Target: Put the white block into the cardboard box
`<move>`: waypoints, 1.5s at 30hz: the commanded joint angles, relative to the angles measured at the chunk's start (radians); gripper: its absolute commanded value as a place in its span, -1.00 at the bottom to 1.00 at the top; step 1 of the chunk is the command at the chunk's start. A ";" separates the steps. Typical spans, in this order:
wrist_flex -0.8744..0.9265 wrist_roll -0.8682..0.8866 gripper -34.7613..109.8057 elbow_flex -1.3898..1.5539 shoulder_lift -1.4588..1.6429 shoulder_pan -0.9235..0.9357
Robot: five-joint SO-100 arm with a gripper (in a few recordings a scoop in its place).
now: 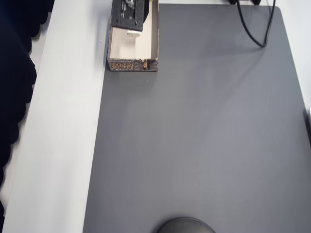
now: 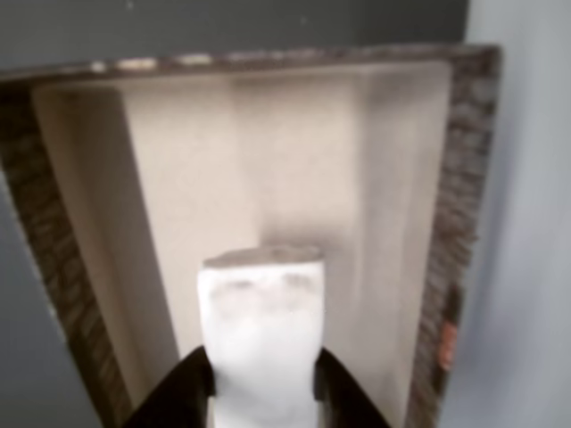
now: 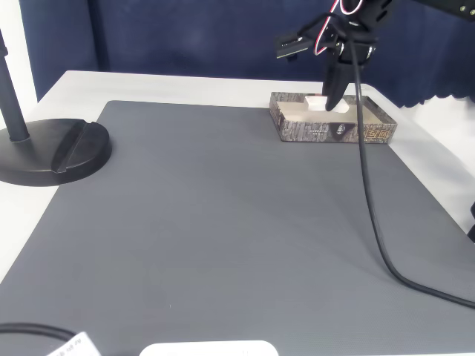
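The cardboard box point(image 3: 326, 132) stands at the far right of the grey mat in the fixed view, and at the top left point(image 1: 132, 65) in the overhead view. My gripper point(image 3: 330, 100) reaches down into it, shut on the white block point(image 3: 317, 104). In the wrist view the block point(image 2: 260, 348) sits upright between the two black fingers point(image 2: 178, 397), just over the cream floor of the box point(image 2: 464, 223). I cannot tell whether it touches the floor. From overhead, a small white edge of the block point(image 1: 132, 33) shows below the gripper point(image 1: 130, 28).
A grey mat point(image 1: 204, 145) covers most of the white table. A black round stand base point(image 3: 56, 152) sits at the left in the fixed view, and at the bottom edge point(image 1: 185, 225) from overhead. A black cable point(image 3: 378, 222) hangs from the arm across the mat's right side.
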 commanded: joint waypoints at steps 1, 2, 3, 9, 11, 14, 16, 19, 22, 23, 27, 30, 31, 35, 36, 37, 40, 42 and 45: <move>-0.006 -0.003 -0.54 -0.081 0.000 0.014; -0.008 -0.003 -0.54 -0.086 -0.008 0.015; -0.008 -0.003 -0.54 -0.097 -0.017 0.015; -0.009 -0.008 -0.54 -0.189 -0.077 0.008; -0.009 -0.009 -0.54 -0.195 -0.087 0.006; -0.009 -0.009 -0.54 -0.198 -0.101 0.006; -0.009 -0.009 -0.54 -0.199 -0.110 0.006; -0.009 -0.006 -0.54 -0.199 -0.121 0.008; -0.012 0.002 -0.54 -0.202 -0.127 0.009; -0.012 0.005 -0.54 -0.206 -0.130 0.009; -0.015 0.005 -0.54 -0.210 -0.138 0.009; -0.017 0.008 -0.54 -0.210 -0.143 0.009; -0.017 0.012 -0.54 -0.210 -0.143 0.009; -0.015 0.038 -0.54 -0.210 -0.149 0.008; -0.015 0.046 -0.54 -0.210 -0.149 0.008; -0.014 0.046 -0.53 -0.210 -0.149 0.008; -0.023 0.057 -0.48 -0.210 -0.149 0.006; -0.029 0.067 -0.45 -0.213 -0.149 0.006; -0.044 0.080 -0.39 -0.215 -0.144 0.005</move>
